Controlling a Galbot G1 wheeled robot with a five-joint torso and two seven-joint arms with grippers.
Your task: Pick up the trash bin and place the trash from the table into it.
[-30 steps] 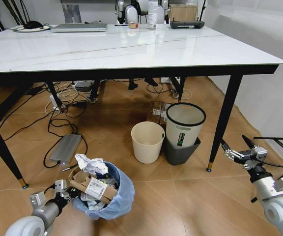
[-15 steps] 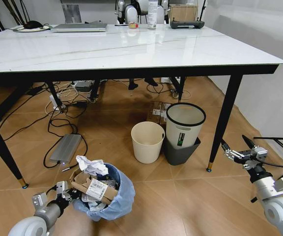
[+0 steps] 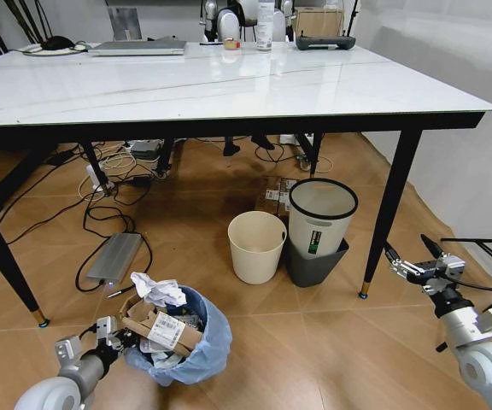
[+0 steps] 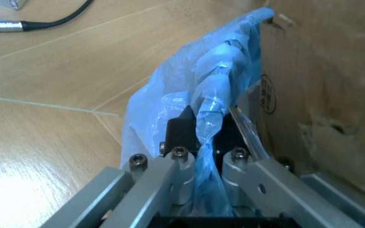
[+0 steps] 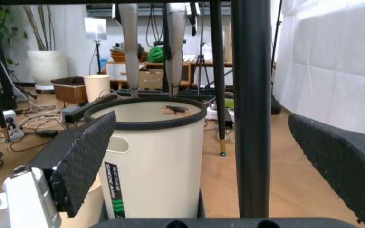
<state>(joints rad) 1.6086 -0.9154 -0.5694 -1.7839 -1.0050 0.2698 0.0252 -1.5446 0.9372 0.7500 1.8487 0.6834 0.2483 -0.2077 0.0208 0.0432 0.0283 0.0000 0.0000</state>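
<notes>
While the trash bin stands on the wood floor in front of the table, the left gripper is clamped on its rim, its fingers pinching the crinkled light-blue bag liner. The bin is small and round, filled above the rim with a torn brown cardboard box bearing a white label and crumpled white paper. The right gripper is low beside the right table leg, jaws spread wide, near the white bin with black rim. A plain cream bin stands just beside that one.
</notes>
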